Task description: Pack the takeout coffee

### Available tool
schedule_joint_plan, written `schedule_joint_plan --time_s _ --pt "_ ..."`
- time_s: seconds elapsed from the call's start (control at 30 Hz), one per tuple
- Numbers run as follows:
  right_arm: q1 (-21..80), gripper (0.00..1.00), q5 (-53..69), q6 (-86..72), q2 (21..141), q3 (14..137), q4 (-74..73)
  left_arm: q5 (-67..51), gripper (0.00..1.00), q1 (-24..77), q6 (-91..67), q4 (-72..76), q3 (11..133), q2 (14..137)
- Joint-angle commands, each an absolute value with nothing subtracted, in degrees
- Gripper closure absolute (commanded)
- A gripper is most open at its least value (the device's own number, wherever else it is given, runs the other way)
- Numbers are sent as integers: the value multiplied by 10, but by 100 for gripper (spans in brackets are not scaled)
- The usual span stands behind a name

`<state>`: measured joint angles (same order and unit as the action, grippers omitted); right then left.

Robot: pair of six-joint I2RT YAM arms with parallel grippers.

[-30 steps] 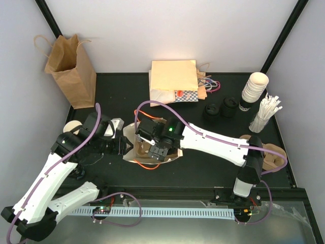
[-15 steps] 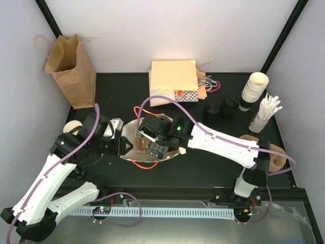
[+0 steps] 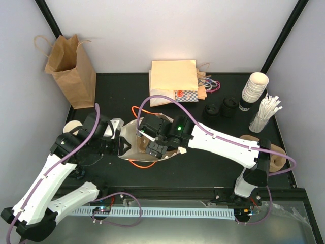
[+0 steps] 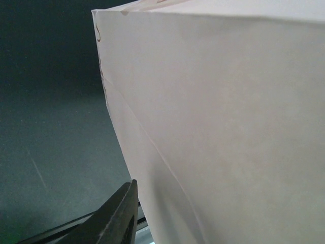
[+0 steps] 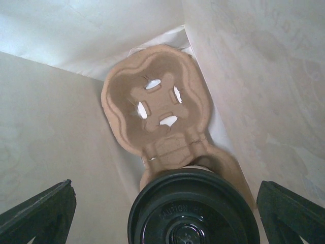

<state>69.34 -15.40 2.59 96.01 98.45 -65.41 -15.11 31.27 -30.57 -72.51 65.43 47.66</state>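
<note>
right claw (image 5: 163,216) agape in bag (image 5: 51,132) | black table (image 3: 203,170) | white walls (image 3: 152,30)

Black table (image 3: 117,86) (white walls (image 3: 127,30))

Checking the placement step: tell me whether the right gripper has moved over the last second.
Yes. In the top view the right gripper has shifted slightly upward in the white bag's mouth, judged against the tan paper stack behind it.

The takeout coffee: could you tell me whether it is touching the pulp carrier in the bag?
Touching. The right wrist view shows the takeout coffee seated in the near pocket of the pulp carrier, its rim wrapping round the cup.
</note>
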Motion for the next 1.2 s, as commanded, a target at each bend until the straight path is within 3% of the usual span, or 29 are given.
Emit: schedule_joint_plan --time_s 0.0,0.2,0.4,0.73,1.17 --pt "693 0 -148 18 940 991 -632 -149 73 316 -299 -727 669 483" --pt "693 0 -130 15 940 954 -611 -143 75 316 -284 -735 711 509" --pt "713 0 -169 3 961 936 -599 -150 98 316 -267 -744 742 551" --pt "775 0 -221 37 948 932 -545 -158 98 314 -243 -761 760 613" --pt "778 0 -241 45 873 931 -487 -155 98 310 -233 -782 768 658"
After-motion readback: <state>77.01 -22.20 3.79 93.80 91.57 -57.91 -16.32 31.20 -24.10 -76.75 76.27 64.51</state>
